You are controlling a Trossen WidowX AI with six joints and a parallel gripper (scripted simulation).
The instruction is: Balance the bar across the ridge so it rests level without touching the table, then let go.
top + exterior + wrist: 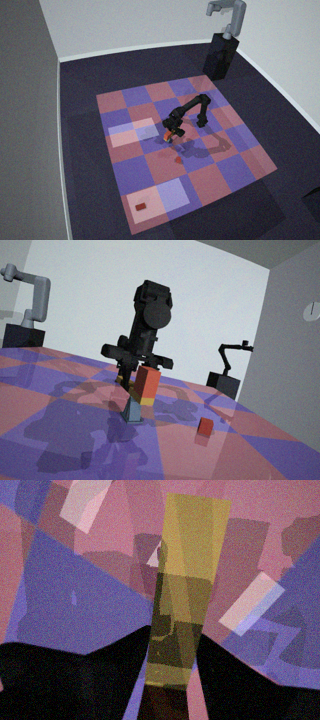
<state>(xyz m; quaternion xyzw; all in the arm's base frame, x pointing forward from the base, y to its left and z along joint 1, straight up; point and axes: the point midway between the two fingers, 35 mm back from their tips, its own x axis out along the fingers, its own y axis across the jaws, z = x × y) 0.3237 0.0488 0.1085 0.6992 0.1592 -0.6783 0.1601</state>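
The bar is a yellow and orange block lying across the top of the small blue-grey ridge, and its ends are off the checkered floor. In the top view the bar sits under the wrist near the middle of the mat. In the wrist view the bar runs straight away from the camera between the two dark fingers. My gripper straddles the bar's middle from above, with its fingers slightly loosened at the bar's sides. The far finger is hidden behind the bar.
A small red cube stands on the floor to the right of the ridge. A flat red block lies at the mat's near-left corner. A grey arm on a dark pedestal and a black arm on a pedestal stand beyond the mat.
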